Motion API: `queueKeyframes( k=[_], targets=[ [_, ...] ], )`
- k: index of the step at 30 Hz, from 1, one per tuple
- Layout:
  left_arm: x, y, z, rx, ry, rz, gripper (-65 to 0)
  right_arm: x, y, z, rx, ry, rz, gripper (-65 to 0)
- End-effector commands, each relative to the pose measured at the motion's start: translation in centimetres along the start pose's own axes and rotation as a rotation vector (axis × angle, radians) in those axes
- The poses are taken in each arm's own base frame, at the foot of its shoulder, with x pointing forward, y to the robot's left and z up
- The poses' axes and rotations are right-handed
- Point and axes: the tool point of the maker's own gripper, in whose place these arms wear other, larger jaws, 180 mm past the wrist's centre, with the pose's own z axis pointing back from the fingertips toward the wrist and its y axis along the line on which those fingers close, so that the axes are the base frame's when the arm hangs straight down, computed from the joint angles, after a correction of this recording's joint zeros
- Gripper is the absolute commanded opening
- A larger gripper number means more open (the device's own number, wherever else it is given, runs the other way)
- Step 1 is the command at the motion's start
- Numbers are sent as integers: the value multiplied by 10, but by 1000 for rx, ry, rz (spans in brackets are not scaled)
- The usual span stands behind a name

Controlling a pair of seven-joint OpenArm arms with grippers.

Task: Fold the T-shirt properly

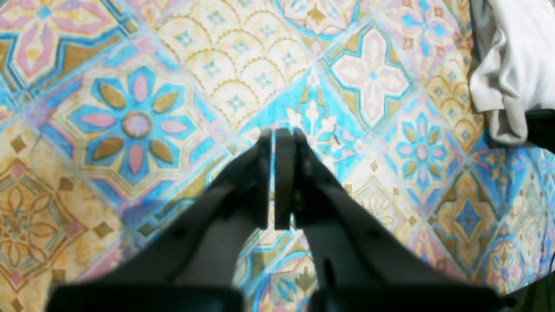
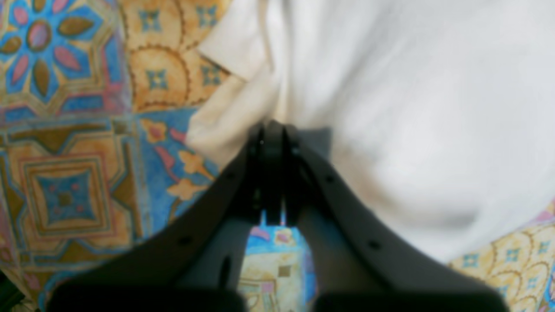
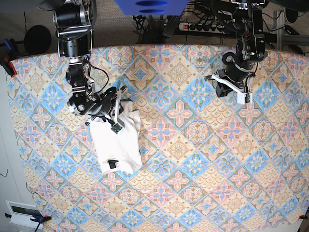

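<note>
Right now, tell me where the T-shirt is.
In the base view the T-shirt lies bunched on the left side of the patterned tablecloth, directly under the right gripper and far from the left gripper.

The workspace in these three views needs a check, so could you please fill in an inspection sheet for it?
Surface: patterned tile-print cloth covers the table, lying flat.
Job's things: white T-shirt folded into a compact bundle on the base view's left, plain side up, small dark tag near its lower edge.
Clutter: nothing seen on the cloth.
Grippers: right claw shut, at the shirt's edge; whether it pinches fabric is unclear. Left claw shut, empty, over bare cloth, apart from the shirt.
Cables: power strip and loose cables behind the table's far edge.
Surroundings: clamps at table corners, one red-tipped; blue object at top centre.
</note>
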Motion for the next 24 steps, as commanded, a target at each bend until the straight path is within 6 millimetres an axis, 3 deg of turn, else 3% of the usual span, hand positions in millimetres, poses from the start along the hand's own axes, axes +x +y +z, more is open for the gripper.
queueKeyframes(
  k=[1, 4, 6, 12, 18, 24],
  targets=[
    [13, -4, 2, -14, -42, -9, -650, 23, -11, 7, -25, -61, 15, -650],
    [12, -3, 2, -14, -41, -9, -650, 31, -14, 14, -42, -79, 29, -650],
    [12, -3, 2, -12, -40, -8, -650, 49, -19, 27, -76, -131, 58, -650],
    [14, -3, 13, -10, -50, -42, -650, 46, -9, 61, -146, -137, 107, -650],
    [16, -11, 43, -18, -70, -102, -650, 5, 0, 92, -204, -98, 59, -650],
    [5, 13, 74, 59, -52, -107, -650, -57, 15, 114, -229, -11, -20, -650]
  ],
)
